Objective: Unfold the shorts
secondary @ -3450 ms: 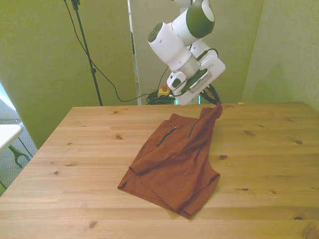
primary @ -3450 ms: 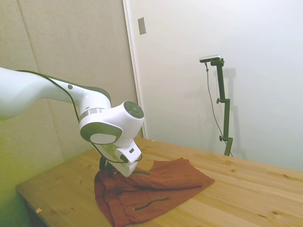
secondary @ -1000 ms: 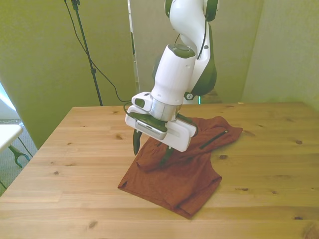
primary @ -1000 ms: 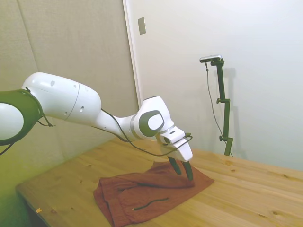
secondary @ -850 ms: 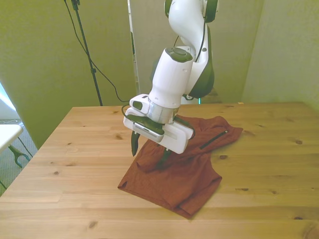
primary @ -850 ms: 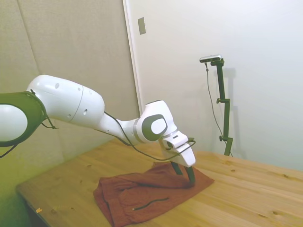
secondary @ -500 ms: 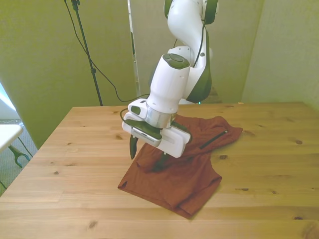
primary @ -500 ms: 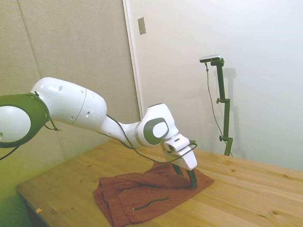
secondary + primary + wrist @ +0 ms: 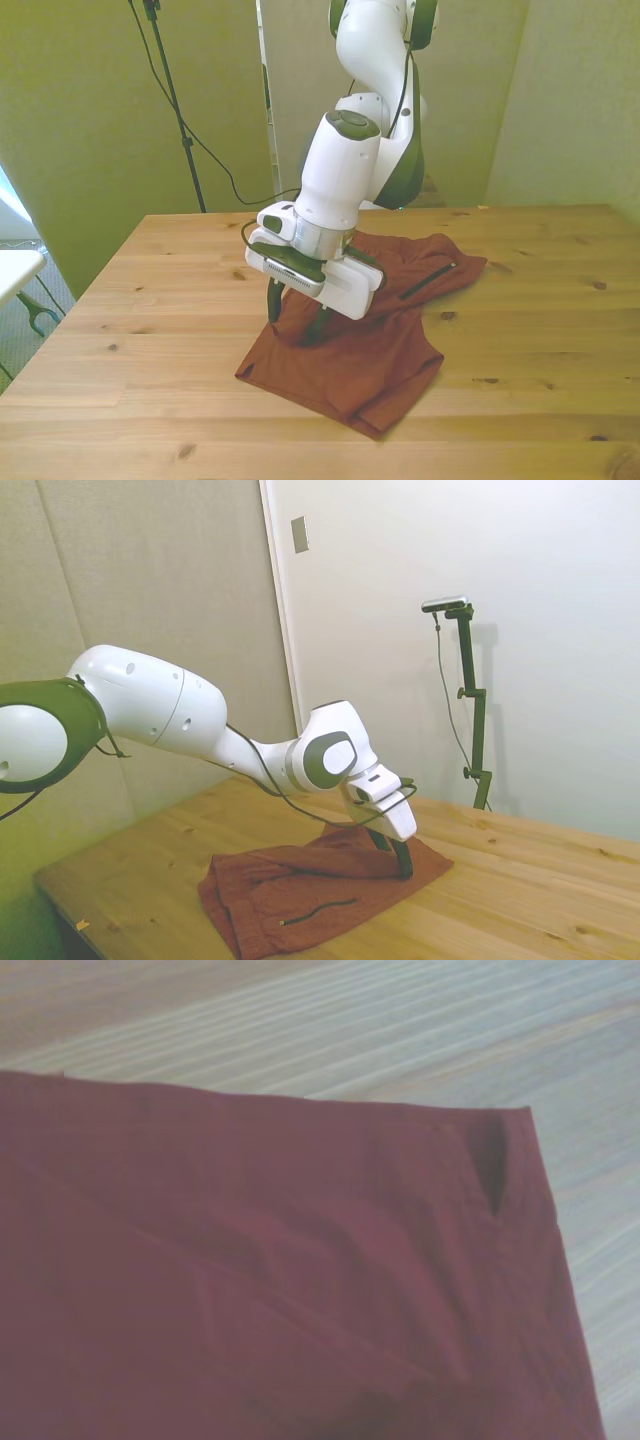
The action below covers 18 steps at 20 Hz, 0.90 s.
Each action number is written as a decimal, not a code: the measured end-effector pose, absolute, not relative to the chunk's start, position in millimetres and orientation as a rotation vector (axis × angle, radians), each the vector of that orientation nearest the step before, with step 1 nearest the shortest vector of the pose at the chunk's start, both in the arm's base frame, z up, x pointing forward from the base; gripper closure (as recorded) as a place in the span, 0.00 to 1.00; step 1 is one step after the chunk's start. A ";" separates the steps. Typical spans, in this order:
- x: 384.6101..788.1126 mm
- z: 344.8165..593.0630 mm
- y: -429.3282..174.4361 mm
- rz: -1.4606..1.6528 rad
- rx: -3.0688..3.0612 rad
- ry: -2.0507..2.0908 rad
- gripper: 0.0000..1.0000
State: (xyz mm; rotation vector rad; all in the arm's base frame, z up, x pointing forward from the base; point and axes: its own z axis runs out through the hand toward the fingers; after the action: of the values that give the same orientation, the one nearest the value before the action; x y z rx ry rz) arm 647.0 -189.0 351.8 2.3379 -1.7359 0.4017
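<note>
A: Rust-brown cloth, that is the shorts (image 9: 365,335), lying partly folded on the pale wooden worktop (image 9: 150,330). In the front view they run from a low corner near the camera up to a bunched part on the front view's right, where a thin dark zipper line (image 9: 425,280) shows.

B: And the gripper (image 9: 296,318)?

A: It is down at the cloth, on the edge toward the front view's left. Its two dark fingers (image 9: 273,305) stand a moderate way apart, with a raised fold of fabric between them. They have not closed on it.

B: What of the side view?

A: There the shorts (image 9: 300,895) lie flat near the worktop's (image 9: 520,880) corner, and the gripper (image 9: 398,858) comes down on their far end, its tips at the fabric. A second dark zipper line (image 9: 320,912) sits on the near part.

B: The wrist view?

A: Only the shorts (image 9: 250,1280), blurred, with one straight edge and a corner against the bare wood (image 9: 400,1030), and a small dark crease (image 9: 490,1160) near that corner.
</note>
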 end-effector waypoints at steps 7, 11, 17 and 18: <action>646.5 349.7 -187.4 0.396 2.341 -1.732 1.00; 646.4 348.2 -186.9 0.403 2.346 -1.731 1.00; 649.1 350.7 -185.4 0.440 2.362 -1.731 1.00; 650.3 352.2 -183.9 0.451 2.369 -1.733 1.00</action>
State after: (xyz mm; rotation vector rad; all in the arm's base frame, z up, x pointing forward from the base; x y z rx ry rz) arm 650.3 -183.9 352.2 2.3695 -1.7335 0.4510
